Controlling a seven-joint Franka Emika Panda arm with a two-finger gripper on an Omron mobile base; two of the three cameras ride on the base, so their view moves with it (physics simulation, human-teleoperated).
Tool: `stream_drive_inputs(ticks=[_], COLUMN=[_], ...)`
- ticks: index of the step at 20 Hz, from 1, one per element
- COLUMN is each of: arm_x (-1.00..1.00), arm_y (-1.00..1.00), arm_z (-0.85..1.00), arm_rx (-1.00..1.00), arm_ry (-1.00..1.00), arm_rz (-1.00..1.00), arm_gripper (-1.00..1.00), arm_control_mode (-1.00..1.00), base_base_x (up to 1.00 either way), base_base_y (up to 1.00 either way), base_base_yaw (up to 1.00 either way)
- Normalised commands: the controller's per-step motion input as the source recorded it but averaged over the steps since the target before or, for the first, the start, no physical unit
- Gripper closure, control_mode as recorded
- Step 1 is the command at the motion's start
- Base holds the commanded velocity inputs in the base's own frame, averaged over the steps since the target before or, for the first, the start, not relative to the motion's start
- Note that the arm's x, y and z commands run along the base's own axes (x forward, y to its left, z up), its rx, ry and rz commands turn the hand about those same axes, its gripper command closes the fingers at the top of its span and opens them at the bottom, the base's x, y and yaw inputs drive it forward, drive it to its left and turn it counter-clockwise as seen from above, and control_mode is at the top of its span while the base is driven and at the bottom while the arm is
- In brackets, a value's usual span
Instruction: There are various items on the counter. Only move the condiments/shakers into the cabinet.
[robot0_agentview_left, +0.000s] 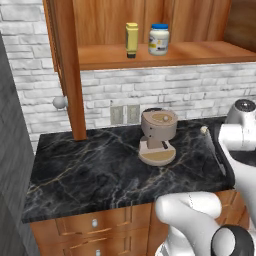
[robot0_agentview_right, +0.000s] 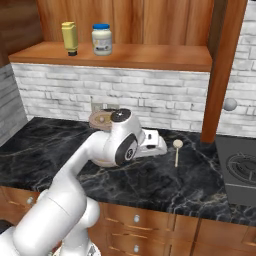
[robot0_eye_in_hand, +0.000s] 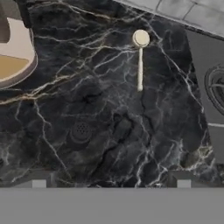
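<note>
Looking down through the hand view, I am seeing the gripper (robot0_eye_in_hand: 111, 181) hanging wide apart and empty over the black marble table (robot0_eye_in_hand: 105, 144). A small black shaker (robot0_eye_in_hand: 81, 131) is sitting on the slab just beyond the fingertips, with the wooden spoon (robot0_eye_in_hand: 140, 61) lying farther off and the coffee machine (robot0_agentview_left: 158, 136) to the side. Up on the cabinet (robot0_agentview_left: 175, 52) shelf, the yellow squeeze bottle (robot0_agentview_left: 131, 39) and white jar (robot0_agentview_left: 159, 39) are standing side by side.
</note>
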Motion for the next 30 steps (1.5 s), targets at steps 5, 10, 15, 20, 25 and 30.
stream_drive_inputs(ticks=[5,10,15,20,25,30], arm_x=[0.08,0.14,0.00,-0.02,-0.20,-0.03], arm_y=[-0.20,-0.22,-0.65,-0.19,0.15,0.15], arm_z=[-0.71,-0.11,-0.06,-0.18,-0.65,-0.22], arm_rx=[0.20,0.23,0.11,0.04,0.15,0.25], arm_ry=[0.07,0.01,0.10,0.02,-0.17,-0.12], arm_rz=[0.57,0.56,0.47,0.11,0.00,0.00], arm_gripper=[-1.00,-1.00,-1.00,-1.00,-1.00,-1.00], arm_control_mode=[-1.00,-1.00,-1.00,-1.00,-1.00,-1.00], base_base_x=[0.00,0.00,0.00,0.00,0.00,0.00], base_base_y=[0.00,0.00,0.00,0.00,0.00,0.00], base_base_yaw=[0.00,0.00,0.00,0.00,0.00,0.00])
